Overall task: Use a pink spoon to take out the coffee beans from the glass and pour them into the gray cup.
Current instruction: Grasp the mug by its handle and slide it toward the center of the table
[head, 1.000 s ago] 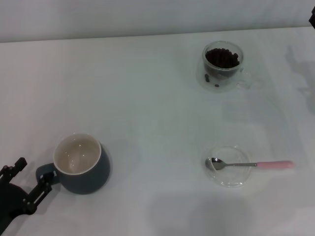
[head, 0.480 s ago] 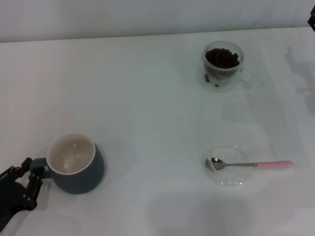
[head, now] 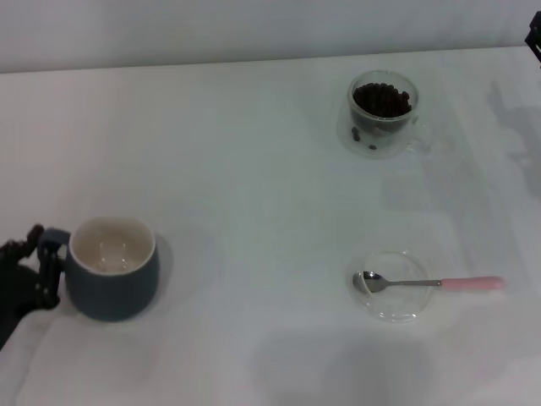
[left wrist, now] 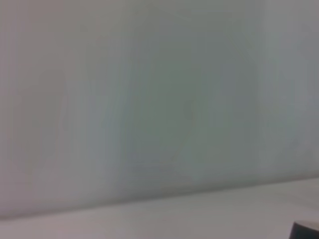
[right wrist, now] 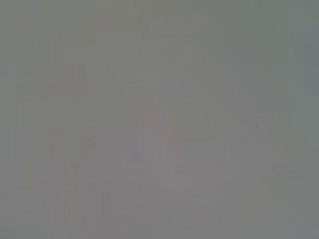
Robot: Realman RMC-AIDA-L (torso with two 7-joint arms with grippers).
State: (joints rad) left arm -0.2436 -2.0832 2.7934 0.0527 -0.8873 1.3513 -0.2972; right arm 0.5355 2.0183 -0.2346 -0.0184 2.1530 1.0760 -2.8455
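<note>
We are watching the left gripper (head: pixel 42 262), closed on the handle of the gray cup (head: pixel 112 269), drag it farther left along the near edge of the white table (head: pixel 254 169) than half a second ago. The glass (head: pixel 382 113) of coffee beans (head: pixel 382 99) is sitting far right, unmoved. The pink spoon (head: pixel 431 283) is resting across a clear dish (head: pixel 389 286), near right. We are seeing only a sliver of the right arm (head: pixel 534 35) at the far right edge, its gripper out of sight.

A white counter (head: pixel 254 169) stretches wide, a pale wall (head: pixel 254 30) rising behind its far edge. Toward the near right sits a shallow clear glass dish (head: pixel 390 306), flat on the surface.
</note>
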